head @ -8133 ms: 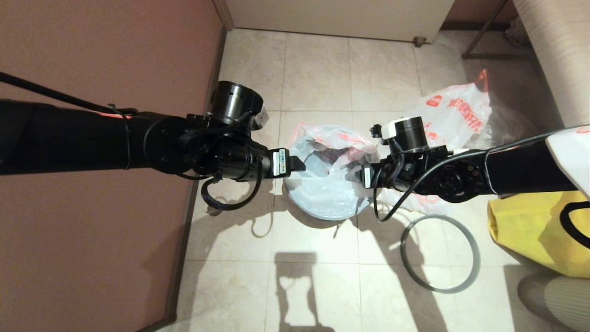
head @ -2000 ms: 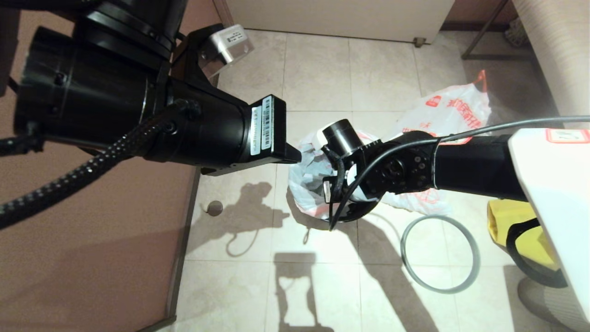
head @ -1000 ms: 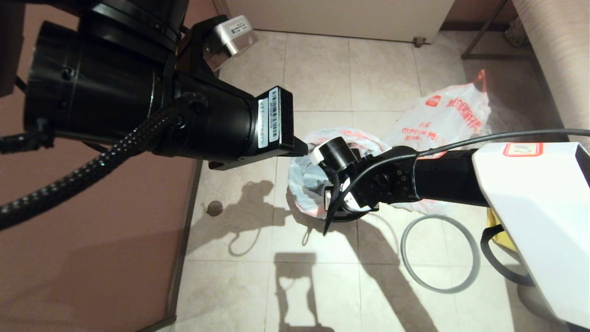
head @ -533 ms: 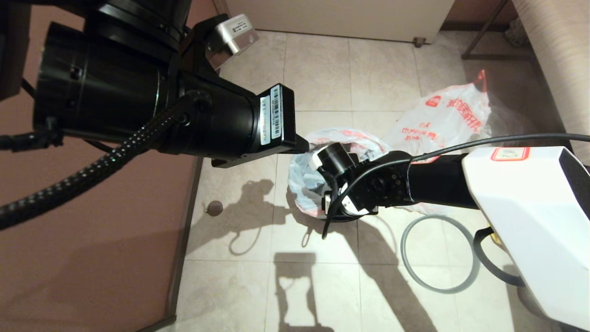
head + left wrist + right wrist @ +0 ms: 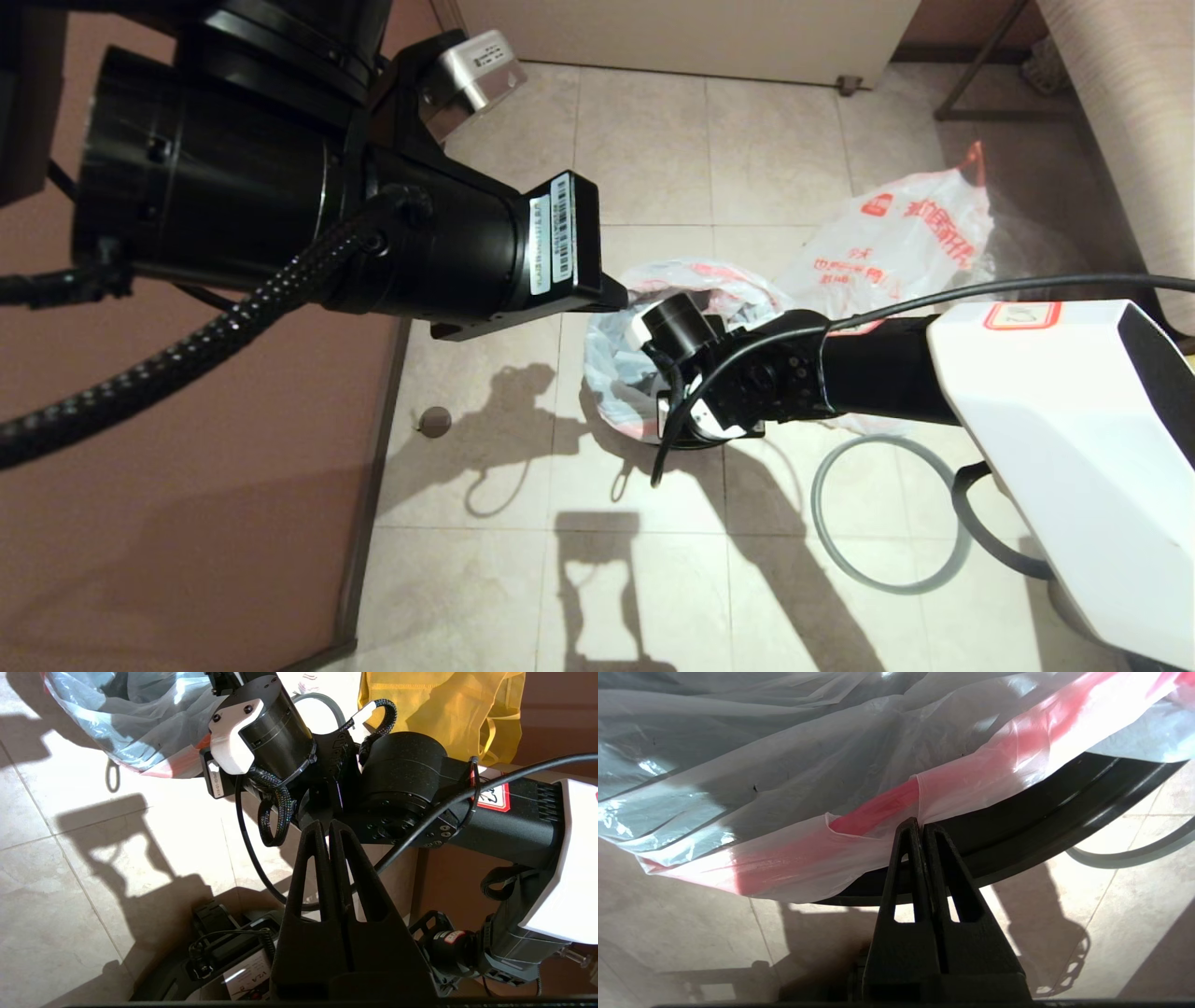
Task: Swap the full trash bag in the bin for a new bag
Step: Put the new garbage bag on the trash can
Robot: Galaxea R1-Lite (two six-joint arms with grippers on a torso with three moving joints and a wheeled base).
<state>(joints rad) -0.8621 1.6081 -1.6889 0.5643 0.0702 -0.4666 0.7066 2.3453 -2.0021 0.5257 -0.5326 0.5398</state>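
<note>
New bag (image 5: 621, 359) — centre of the head frame, draped in and over the bin (image 5: 1045, 812), red-edged hem hanging outside the black wall. Right gripper (image 5: 922, 823) — at the bin's near edge, fingers pressed together on the red hem. Full bag (image 5: 910, 233) — upper right, on the tiles, apart from the bin. Grey ring (image 5: 887, 513) — lower right, flat on the floor. Left gripper (image 5: 329, 828) — raised at the frame's left, fingers together, holding nothing. Yellow bag (image 5: 439, 709) — beyond the right arm.
</note>
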